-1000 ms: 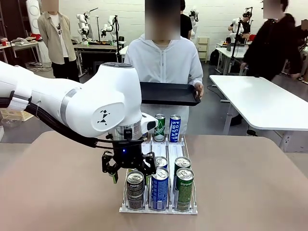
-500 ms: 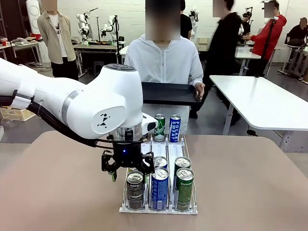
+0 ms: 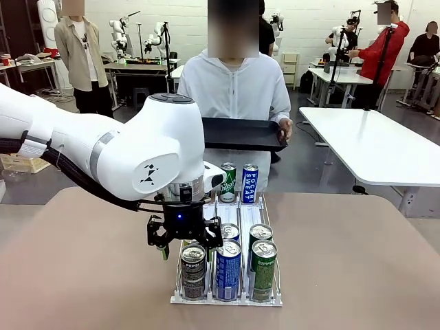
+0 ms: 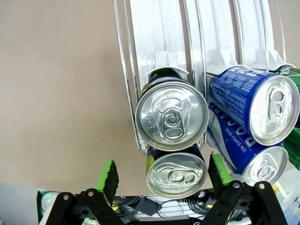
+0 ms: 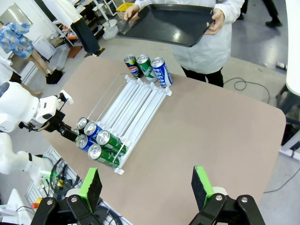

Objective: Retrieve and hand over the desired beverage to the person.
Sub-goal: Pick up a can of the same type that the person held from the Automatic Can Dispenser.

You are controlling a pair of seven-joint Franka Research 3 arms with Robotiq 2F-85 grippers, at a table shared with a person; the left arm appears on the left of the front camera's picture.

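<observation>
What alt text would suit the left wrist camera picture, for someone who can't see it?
The robot's open left hand looks down on drink cans in a clear rack: one silver can top shows between its two green-padded fingers, another just beyond it. Blue cans lie in the neighbouring lane, all on a tan table.

The tabletop (image 3: 357, 261) is dull tan. On the white rack (image 3: 227, 300) stand a dark grey can (image 3: 193, 272), a blue can (image 3: 227, 269) with white print and a green can (image 3: 262, 271). The person (image 3: 234, 89) wears white and the tray (image 3: 240, 133) is black.
</observation>
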